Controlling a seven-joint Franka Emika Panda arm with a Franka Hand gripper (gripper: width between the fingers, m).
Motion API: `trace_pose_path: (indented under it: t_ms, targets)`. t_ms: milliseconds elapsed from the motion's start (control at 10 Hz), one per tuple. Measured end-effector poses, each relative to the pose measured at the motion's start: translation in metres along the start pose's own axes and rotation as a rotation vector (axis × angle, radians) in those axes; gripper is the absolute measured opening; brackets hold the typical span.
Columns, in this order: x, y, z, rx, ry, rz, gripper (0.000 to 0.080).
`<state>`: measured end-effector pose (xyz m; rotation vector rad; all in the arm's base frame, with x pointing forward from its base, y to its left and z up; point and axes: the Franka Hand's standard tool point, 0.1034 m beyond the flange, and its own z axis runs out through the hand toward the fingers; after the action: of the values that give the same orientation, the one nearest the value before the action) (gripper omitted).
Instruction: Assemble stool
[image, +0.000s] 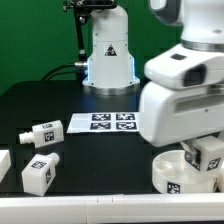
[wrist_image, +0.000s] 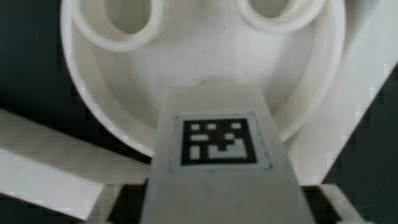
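Observation:
The round white stool seat (image: 176, 174) lies at the front on the exterior view's right, under the arm's big white hand. My gripper (image: 205, 152) is shut on a blocky white stool leg (image: 211, 156) and holds it over the seat. In the wrist view the held leg (wrist_image: 222, 140) shows its square tag and points at the seat (wrist_image: 196, 70), whose two round holes lie just beyond the leg's end. The gripper (wrist_image: 222, 197) clamps the leg from both sides, with one finger (wrist_image: 82, 196) showing beside it.
Two loose tagged legs (image: 43, 134) (image: 40, 174) lie on the black table on the exterior view's left, and another white part (image: 3, 164) sits at the edge. The marker board (image: 103, 122) lies mid-table in front of the arm's base (image: 108, 60).

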<state>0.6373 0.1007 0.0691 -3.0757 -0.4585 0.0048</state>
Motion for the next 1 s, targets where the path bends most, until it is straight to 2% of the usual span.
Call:
trace_pose_path:
  t_ms: [100, 200, 500, 700, 800, 900, 1000]
  targets:
    - [0.0, 0.007, 0.0, 0.023, 0.016, 0.176, 0.0334]
    - [-0.004, 0.018, 0.003, 0.073, 0.016, 0.36, 0.0334]
    - [-0.005, 0.02, 0.004, 0.063, 0.009, 0.527, 0.0334]
    - [-0.006, 0.028, 0.002, 0.055, 0.028, 0.853, 0.0334]
    - [-0.009, 0.032, 0.001, 0.039, 0.039, 1.016, 0.0334]
    - [-0.007, 0.039, 0.0, 0.044, 0.063, 1.211, 0.0335]
    - [-0.01, 0.043, 0.002, 0.062, 0.062, 1.359, 0.0335]
